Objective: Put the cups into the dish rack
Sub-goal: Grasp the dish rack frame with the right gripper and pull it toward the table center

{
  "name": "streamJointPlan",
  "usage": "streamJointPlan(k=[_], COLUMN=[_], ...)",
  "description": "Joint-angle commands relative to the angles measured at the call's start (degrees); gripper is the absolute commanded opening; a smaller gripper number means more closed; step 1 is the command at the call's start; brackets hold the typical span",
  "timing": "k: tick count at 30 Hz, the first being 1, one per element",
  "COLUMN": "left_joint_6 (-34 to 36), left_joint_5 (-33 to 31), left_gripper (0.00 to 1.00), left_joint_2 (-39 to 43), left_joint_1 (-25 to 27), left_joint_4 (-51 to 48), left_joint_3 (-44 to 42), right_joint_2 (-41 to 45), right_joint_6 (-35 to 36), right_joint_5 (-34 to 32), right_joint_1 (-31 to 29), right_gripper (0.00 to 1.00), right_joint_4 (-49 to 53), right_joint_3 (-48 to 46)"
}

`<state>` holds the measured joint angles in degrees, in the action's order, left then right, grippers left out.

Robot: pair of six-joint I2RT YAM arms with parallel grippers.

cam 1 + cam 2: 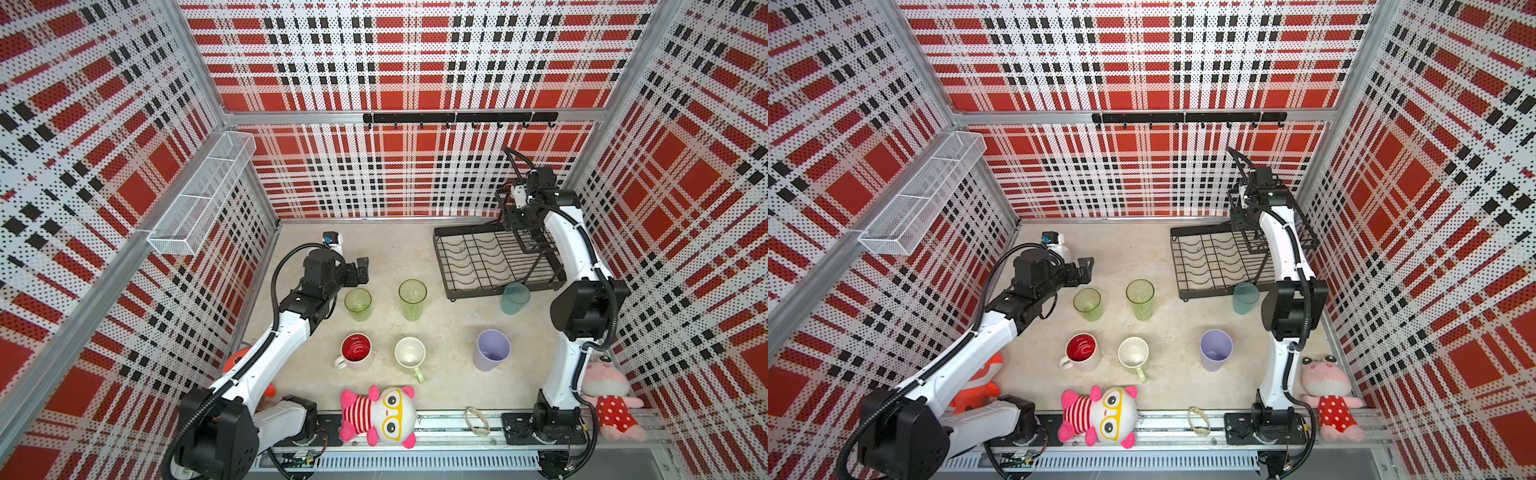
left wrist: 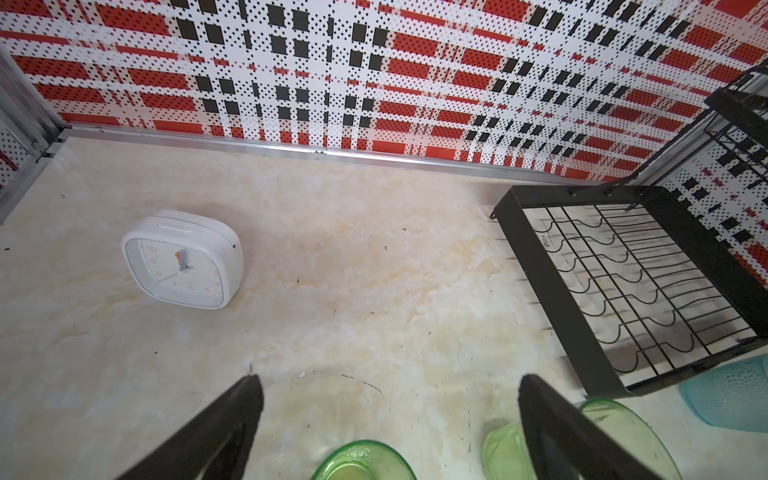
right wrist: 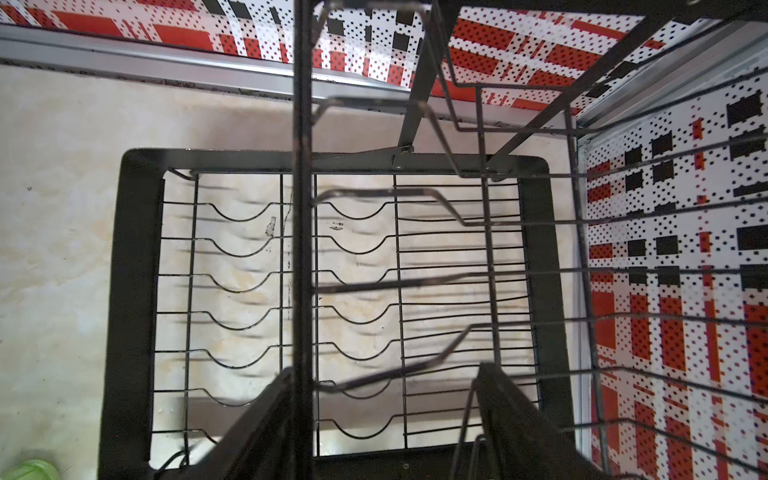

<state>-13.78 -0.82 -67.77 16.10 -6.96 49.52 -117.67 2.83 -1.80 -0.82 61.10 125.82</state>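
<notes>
Six cups stand on the table in both top views: two clear green tumblers (image 1: 358, 304) (image 1: 412, 299), a teal cup (image 1: 515, 298) against the front edge of the dish rack (image 1: 442, 270), a lavender tumbler (image 1: 492, 350), a white mug with a red inside (image 1: 356, 352) and a pale green mug (image 1: 410, 355). My left gripper (image 1: 359, 268) hangs open just behind the shorter green tumbler (image 2: 365, 461), holding nothing. My right gripper (image 1: 517, 222) is up at the rack's raised basket. Its jaws (image 3: 384, 372) stand apart among the basket wires, with no cup between them.
A white square clock (image 2: 183, 259) lies at the back left. Plush toys sit along the front rail (image 1: 378, 415) and by both arm bases (image 1: 611, 399) (image 1: 237, 361). A white mesh shelf (image 1: 203, 195) hangs on the left wall, and a black hook rail (image 1: 457, 118) on the back wall.
</notes>
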Motion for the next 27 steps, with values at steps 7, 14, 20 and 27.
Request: streamJointPlan(k=[7,14,20,27], left_joint_6=[-0.4,-0.5,-0.6,-1.2], left_joint_5=[-1.0,-1.7,-1.4,-0.5], left_gripper=[0.98,0.98,0.98,0.98], left_joint_2=[-0.2,0.0,0.0,0.1], left_joint_1=[-0.7,-0.8,-1.4,-1.5], left_joint_4=[0.1,0.2,0.2,0.5], left_joint_3=[-0.6,-0.6,-0.6,-0.8], right_joint_2=[0.0,-0.3,-1.7,0.1], right_joint_6=[5.5,11.6,16.7,24.7], right_joint_5=[0.8,-1.3,-3.0,-2.9], right_joint_1=[-2.0,-7.5,-12.2,-16.6], right_gripper=[0.59,0.56,0.54,0.48], right_joint_4=[-0.5,-1.8,-2.3,-6.4], right_joint_3=[0.4,0.9,1.7,-0.4])
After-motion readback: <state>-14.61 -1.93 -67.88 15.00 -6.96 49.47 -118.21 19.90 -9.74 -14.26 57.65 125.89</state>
